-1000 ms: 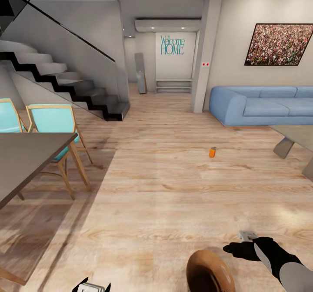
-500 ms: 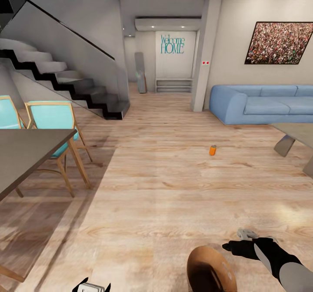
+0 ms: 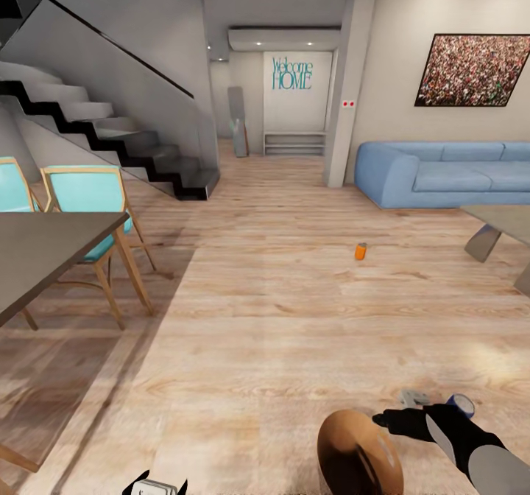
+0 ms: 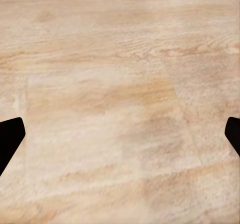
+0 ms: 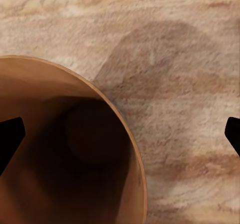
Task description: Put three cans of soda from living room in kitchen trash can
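The copper-lined tash can (image 3: 358, 454) stands on the wood floor (image 3: 280, 318) just beside the right gripper (image 3: 401, 423), whose fingers spread wide, empty. Left gripper (image 4: 120, 134) likewise gapes. An orange soda can (image 3: 360, 251) stands far ahead; a blue one (image 3: 462, 405) peeks behind the right arm.

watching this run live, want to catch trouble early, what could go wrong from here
1. The dark blue can with the silver top lies on the wooden floor, just beyond the right hand; a nudge could roll it away.
2. The tapered round bin with the copper-brown inside sits right below that hand, so a reach may tip it.
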Motion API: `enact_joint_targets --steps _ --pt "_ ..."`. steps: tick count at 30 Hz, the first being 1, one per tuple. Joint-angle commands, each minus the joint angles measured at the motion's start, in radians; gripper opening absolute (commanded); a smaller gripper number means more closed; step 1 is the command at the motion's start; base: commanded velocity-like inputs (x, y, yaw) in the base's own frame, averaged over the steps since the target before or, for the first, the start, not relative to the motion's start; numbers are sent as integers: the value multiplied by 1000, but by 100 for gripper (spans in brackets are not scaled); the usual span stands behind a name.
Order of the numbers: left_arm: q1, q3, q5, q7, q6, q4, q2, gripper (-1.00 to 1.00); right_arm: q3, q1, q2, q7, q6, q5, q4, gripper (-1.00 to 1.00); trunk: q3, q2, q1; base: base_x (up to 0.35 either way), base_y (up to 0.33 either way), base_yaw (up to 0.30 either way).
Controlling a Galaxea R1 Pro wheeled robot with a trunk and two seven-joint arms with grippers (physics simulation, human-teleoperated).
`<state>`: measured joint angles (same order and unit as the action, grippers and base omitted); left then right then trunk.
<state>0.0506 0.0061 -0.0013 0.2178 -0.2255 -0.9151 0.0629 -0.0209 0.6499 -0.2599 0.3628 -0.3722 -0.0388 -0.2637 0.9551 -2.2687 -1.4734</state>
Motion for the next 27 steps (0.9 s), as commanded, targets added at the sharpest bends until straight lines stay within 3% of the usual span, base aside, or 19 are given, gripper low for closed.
enact_joint_targets --steps 1,21,27 --pt "0 0 0 0 0 0 0 100 0 0 0 0 0 0 0 100 3 -7 -4 0 0 0" --pt "0 -1 -1 0 2 1 0 100 0 1 4 -1 1 0 3 100 66 -147 -81 0 0 0" --pt "0 -1 1 0 1 0 0 100 0 0 4 -2 1 0 3 100 66 -147 -81 0 0 0"
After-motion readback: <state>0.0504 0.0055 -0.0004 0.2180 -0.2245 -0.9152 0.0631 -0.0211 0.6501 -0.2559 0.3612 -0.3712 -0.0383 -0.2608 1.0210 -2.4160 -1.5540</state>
